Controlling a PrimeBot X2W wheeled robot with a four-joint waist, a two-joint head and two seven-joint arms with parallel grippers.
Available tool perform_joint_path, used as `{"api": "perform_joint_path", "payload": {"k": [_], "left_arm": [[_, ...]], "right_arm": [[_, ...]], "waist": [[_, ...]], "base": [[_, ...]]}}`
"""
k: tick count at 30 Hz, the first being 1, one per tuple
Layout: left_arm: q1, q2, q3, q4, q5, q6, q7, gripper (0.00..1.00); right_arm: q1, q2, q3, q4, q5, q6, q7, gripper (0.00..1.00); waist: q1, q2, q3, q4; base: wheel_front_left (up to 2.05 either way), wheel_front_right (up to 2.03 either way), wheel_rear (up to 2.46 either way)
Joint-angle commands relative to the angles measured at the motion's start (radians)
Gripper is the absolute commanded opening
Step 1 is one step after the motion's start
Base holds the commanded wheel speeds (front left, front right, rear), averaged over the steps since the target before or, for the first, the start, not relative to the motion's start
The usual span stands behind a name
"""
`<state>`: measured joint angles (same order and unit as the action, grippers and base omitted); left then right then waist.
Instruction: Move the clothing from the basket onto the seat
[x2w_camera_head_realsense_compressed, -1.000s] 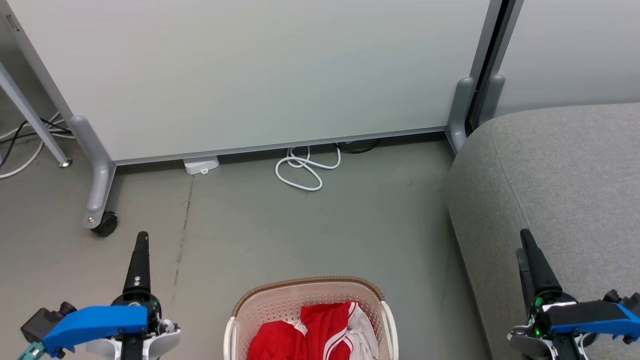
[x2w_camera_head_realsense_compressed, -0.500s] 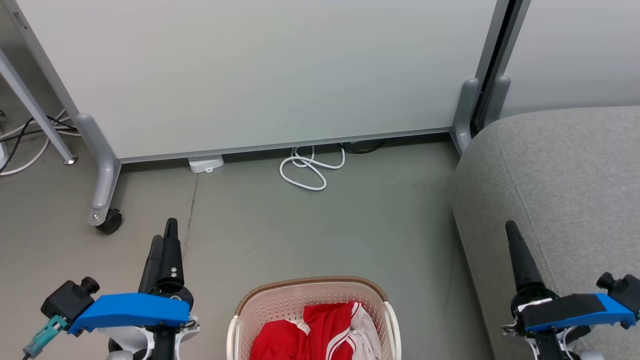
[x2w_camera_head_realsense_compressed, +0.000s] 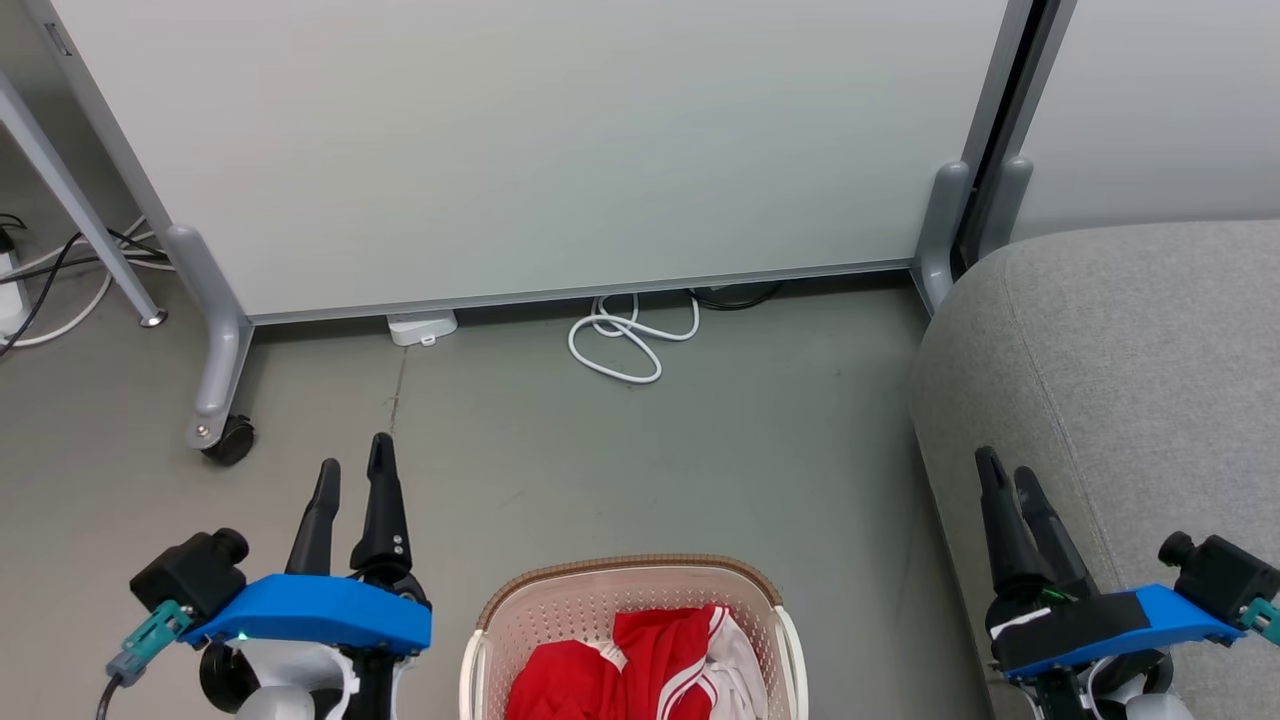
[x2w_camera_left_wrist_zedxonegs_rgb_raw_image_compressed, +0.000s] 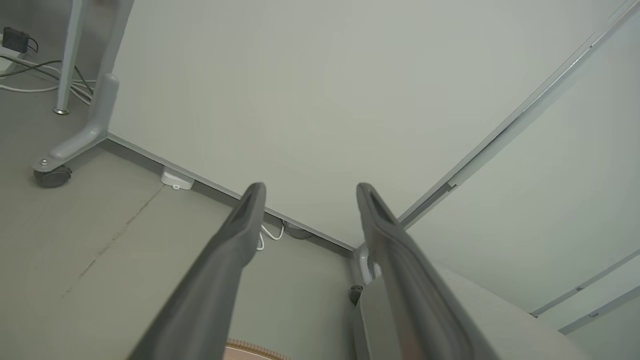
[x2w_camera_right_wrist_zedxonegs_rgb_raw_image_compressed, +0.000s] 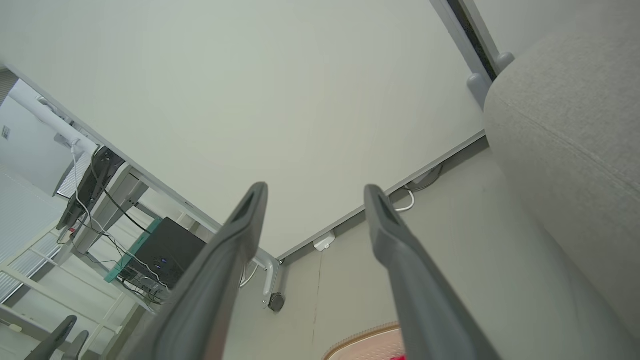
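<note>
Your left fingers (x2w_camera_head_realsense_compressed: 381, 500) and right fingers (x2w_camera_head_realsense_compressed: 1000, 530) are both spread apart and hold nothing. The red clothing (x2w_camera_head_realsense_compressed: 640, 665) lies in the basket (x2w_camera_head_realsense_compressed: 560, 600) near you, between them and nearer than their tips. The grey seat (x2w_camera_head_realsense_compressed: 1130, 360) is on the right.

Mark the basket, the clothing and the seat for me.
basket (x2w_camera_head_realsense_compressed: 545, 615): head view, on its perforated back wall.
clothing (x2w_camera_head_realsense_compressed: 650, 650): head view, on the red fabric.
seat (x2w_camera_head_realsense_compressed: 1130, 380): head view, on its grey upholstered top.
</note>
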<state>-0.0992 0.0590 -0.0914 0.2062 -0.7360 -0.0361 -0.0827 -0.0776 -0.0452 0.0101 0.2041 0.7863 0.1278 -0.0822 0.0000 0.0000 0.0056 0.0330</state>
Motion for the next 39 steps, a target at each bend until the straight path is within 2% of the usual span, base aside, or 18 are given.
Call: {"api": "perform_joint_path", "payload": {"k": [1,15,39], "left_arm": [[-0.028,0.011,-0.013,-0.009,0.035,0.007,-0.011,1.0],[-0.044,0.035,-0.085,-0.002,0.199,0.05,-0.052,1.0],[-0.059,0.056,-0.166,0.003,0.416,0.09,-0.109,1.0]], "right_arm": [[-0.026,-0.005,0.005,-0.011,-0.033,0.003,-0.011,1.0],[-0.029,-0.006,0.031,-0.018,-0.209,0.003,-0.052,1.0],[-0.03,-0.007,0.05,-0.024,-0.447,0.003,-0.11,1.0]], "waist": [[0.0,0.0,0.0,0.001],[0.0,0.0,-0.002,0.015],[0.0,0.0,-0.004,0.039]], "base": [[0.0,0.0,0.0],[0.0,0.0,0.0],[0.0,0.0,0.0]]}}
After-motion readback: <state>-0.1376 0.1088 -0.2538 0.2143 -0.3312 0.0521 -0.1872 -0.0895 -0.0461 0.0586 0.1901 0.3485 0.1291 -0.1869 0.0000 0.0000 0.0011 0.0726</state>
